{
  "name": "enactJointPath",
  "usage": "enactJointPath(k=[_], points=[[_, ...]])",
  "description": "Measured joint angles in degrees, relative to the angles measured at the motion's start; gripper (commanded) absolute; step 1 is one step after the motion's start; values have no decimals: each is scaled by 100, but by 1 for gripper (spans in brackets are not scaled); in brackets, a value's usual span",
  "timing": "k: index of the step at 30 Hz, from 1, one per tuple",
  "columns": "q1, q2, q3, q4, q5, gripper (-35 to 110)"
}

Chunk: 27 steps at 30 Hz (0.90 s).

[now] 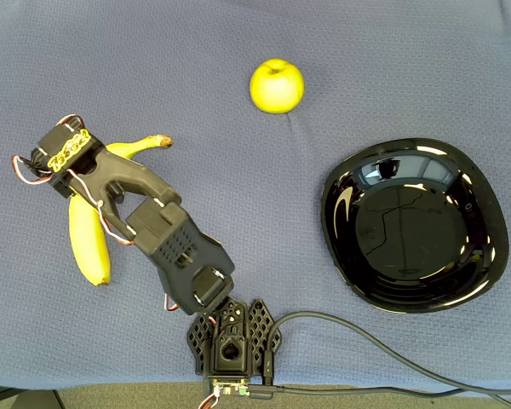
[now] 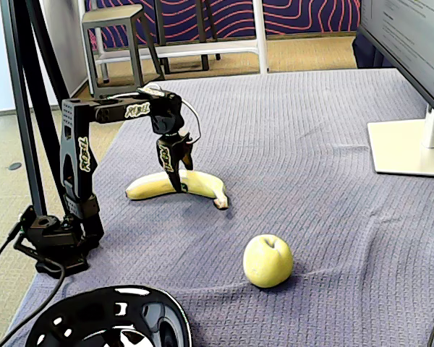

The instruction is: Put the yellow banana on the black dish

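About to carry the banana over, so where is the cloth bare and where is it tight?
Bare cloth lies between the apple and the dish, and between the arm's base and the dish. The dish itself holds nothing. It is crowded around the banana, where the gripper stands over it.

arm (image 1: 145, 204) over yellow banana (image 1: 87, 243), black dish (image 1: 413, 223) apart
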Motion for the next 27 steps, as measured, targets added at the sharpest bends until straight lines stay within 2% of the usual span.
enactJointPath(k=[27], points=[[-369, -281, -264, -220, 325, 28]])
